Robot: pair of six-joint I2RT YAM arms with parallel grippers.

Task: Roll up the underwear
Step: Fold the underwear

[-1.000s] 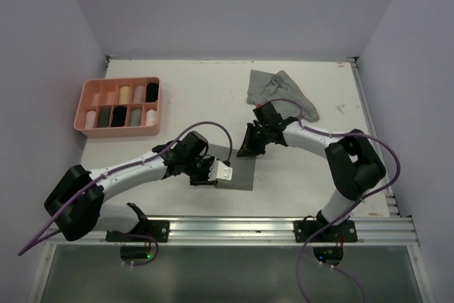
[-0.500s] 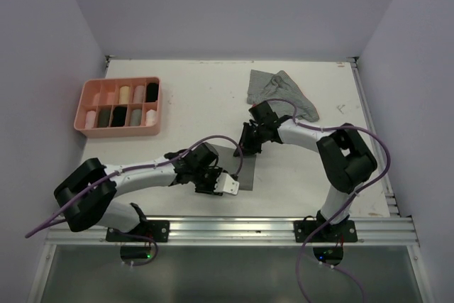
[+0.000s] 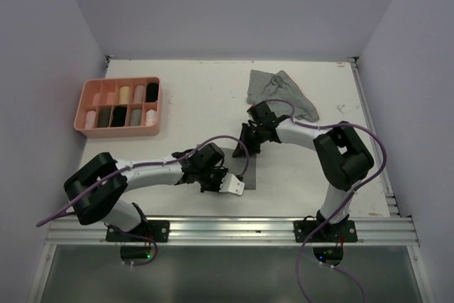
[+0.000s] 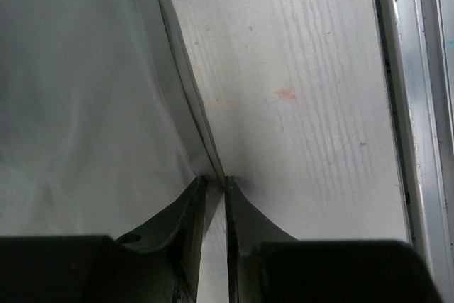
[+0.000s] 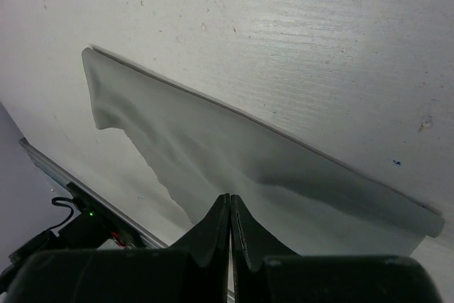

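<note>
A dark grey underwear (image 3: 242, 167) lies flat on the white table between my two arms. My left gripper (image 3: 233, 186) is at its near left corner. In the left wrist view the jaws (image 4: 215, 179) are closed to a narrow slit on the garment's folded edge (image 4: 177, 83). My right gripper (image 3: 249, 147) is at the garment's far edge. In the right wrist view its jaws (image 5: 230, 196) are shut just above the grey fabric (image 5: 234, 140). A heap of grey striped underwear (image 3: 280, 92) lies at the back right.
A pink compartment tray (image 3: 117, 130) holding rolled garments stands at the back left. A metal rail (image 3: 284, 228) runs along the table's near edge, close to my left gripper; it also shows in the left wrist view (image 4: 418, 104). Walls enclose the table on three sides.
My left gripper has moved toward the near right, to the garment's corner. My right gripper has shifted slightly to the left and down. The grey garment looks narrower under the left arm.
</note>
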